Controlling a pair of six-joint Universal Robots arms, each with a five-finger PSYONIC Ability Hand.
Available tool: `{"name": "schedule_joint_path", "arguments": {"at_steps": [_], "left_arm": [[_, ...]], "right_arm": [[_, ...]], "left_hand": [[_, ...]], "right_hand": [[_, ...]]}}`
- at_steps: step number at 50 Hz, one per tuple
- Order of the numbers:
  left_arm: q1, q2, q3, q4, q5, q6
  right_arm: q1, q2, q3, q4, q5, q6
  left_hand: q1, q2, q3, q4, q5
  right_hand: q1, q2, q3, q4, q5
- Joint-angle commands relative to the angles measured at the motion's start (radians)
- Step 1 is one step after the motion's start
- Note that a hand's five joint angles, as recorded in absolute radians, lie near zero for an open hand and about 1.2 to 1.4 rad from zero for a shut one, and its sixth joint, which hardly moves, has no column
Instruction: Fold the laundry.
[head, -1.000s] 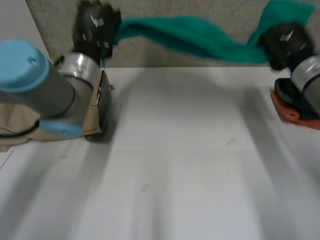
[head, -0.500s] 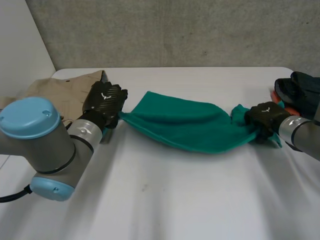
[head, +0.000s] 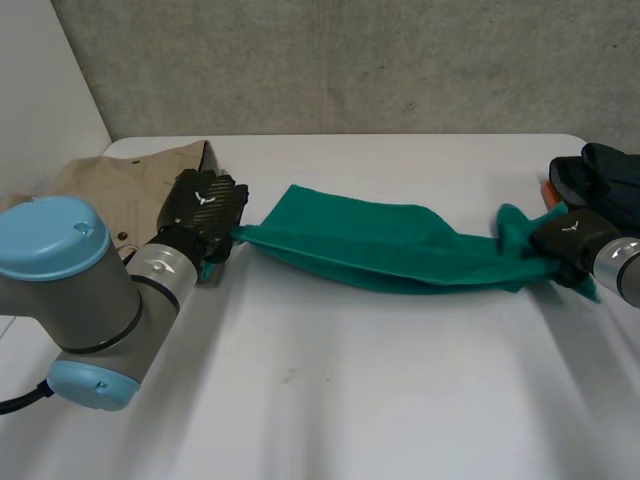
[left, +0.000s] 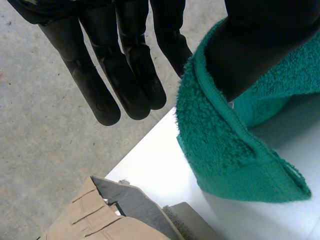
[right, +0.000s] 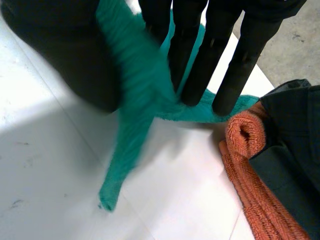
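left hand grips one end of green towel | right hand pinches other end | it stretches across worktop

White desk, as we recorded it. A green towel lay drawn out lengthwise across the far half, running from left to right. We noted a beige garment on the far left corner. A folded orange towel lay at the right edge, and a dark garment rested partly upon it.
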Motion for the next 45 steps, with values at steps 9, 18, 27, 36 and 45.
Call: {"name": "schedule_joint_path", "arguments": {"at_steps": [9,18,27,36,45], "left_arm": [[0.006,0.267,0.030,-0.100,-0.009,-0.008],[0.009,0.501,0.158,-0.337,-0.009,-0.004],[0.013,0.372,0.172,-0.454,-0.013,0.025],[0.053,-0.019,0.328,-0.434,-0.007,0.164],[0.079,-0.261,0.776,-0.203,-0.012,0.224]], "right_arm": [[-0.065,-0.243,0.006,0.058,0.008,-0.012],[-0.130,-0.596,-0.116,0.328,-0.049,-0.021],[-0.125,-0.532,-0.103,0.410,-0.084,-0.090],[-0.047,-0.218,-0.210,0.345,0.037,-0.124],[0.106,-0.092,-0.386,-0.270,0.170,0.018]], "left_hand": [[0.253,0.198,0.203,0.195,0.213],[0.253,0.198,0.203,0.195,0.213],[0.253,0.198,0.203,0.195,0.213],[0.253,0.198,0.203,0.195,0.213],[0.253,0.198,0.203,0.195,0.213]], "right_hand": [[0.352,0.306,0.316,0.317,0.319],[0.352,0.306,0.316,0.317,0.319],[0.352,0.306,0.316,0.317,0.319],[0.352,0.306,0.316,0.317,0.319],[0.352,0.306,0.316,0.317,0.319]]}}
